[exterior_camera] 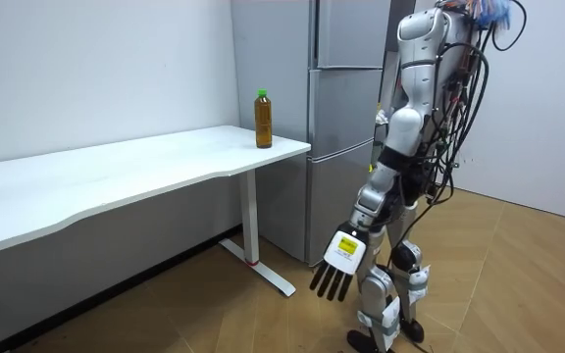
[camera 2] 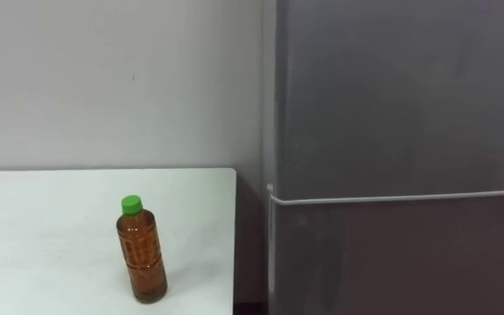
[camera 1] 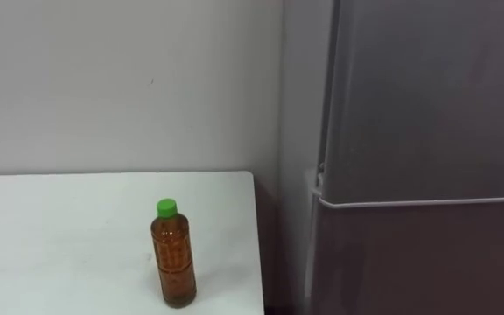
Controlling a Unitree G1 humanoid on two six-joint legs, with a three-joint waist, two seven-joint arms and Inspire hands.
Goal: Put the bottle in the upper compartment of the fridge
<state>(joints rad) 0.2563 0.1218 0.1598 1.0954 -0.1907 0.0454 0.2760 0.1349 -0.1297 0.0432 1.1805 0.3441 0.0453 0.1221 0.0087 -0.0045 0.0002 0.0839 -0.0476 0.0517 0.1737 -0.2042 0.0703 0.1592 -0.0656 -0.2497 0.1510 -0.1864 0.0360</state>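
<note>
An amber bottle point(camera 1: 173, 258) with a green cap stands upright on the white table point(camera 1: 59, 245), close to its right edge. Directly right of the table rises the grey fridge point(camera 1: 427, 105), its doors shut, with a seam between two doors point(camera 1: 418, 202) at about the bottle cap's height. In the room view I stand facing the fridge point(exterior_camera: 346, 98), a step back from it, with the bottle point(exterior_camera: 263, 120) at the table's corner nearest the fridge. My left hand point(exterior_camera: 336, 265) hangs low at my side with straight fingers, holding nothing, far from the bottle.
A plain wall runs behind the table and fridge. The long table point(exterior_camera: 116, 172) stretches off to the room view's left on white legs. Wooden floor point(exterior_camera: 263, 314) lies open around me.
</note>
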